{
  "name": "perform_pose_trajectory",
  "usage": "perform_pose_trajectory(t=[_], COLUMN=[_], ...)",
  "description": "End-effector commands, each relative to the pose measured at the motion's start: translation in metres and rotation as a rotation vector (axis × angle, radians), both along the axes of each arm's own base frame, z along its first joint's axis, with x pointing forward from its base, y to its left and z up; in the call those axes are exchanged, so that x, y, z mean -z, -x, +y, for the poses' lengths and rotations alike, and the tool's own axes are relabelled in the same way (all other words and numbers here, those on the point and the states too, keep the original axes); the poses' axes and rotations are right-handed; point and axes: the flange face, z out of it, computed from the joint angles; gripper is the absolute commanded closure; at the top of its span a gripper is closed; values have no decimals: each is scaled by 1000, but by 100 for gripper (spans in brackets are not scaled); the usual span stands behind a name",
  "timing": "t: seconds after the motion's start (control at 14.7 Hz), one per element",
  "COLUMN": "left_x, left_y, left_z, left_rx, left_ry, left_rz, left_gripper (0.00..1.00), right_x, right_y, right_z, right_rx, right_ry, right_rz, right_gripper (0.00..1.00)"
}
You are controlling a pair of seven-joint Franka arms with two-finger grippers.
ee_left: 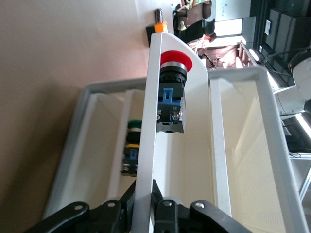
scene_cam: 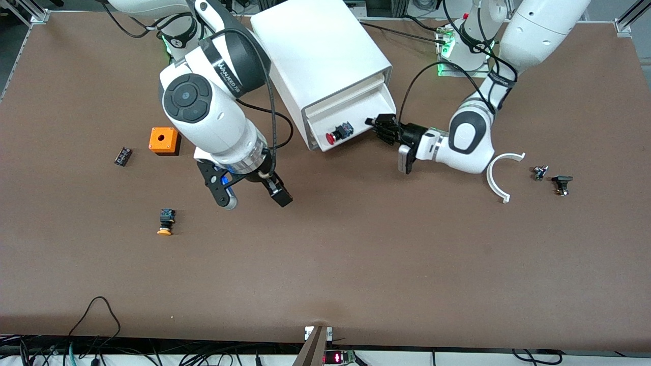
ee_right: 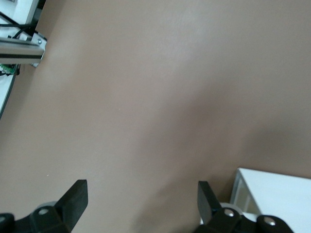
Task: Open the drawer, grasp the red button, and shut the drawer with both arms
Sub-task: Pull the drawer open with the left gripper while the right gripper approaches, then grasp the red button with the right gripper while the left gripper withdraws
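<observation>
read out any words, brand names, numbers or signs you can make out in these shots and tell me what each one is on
"WANJEED": white letters, roughly as it reads, on the black band of the right arm above the table.
Marking on the red button's terminal block in the drawer, left wrist view: too small to read.
Red lit display on the table's edge nearest the front camera: too blurred to read.
Nothing readable in the right wrist view.
</observation>
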Motion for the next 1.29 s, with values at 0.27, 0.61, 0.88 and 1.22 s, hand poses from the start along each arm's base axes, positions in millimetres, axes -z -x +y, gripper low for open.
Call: perform_pose_trajectory(t=[0.27,0.61,0.88,1.22], left_x=[-2,-8,-15,-70], left_y=[-60,-69,-72,-94], left_z=[37,39,42,53], left_rx=[6,-9,-18,34], left_ry=[-52,-70,-79,-222], left_rz=[-51,-29,-32,69], left_gripper=[100,100,0,0], right_x=[14,35,51,85], right_y=[7,22,38,66], right_z=[52,88,116,150], right_rx=[158,199,190,149], right_ry=[-142,-211,-220,-174], right_rz=[2,56,61,86], right_gripper=[0,0,0,1])
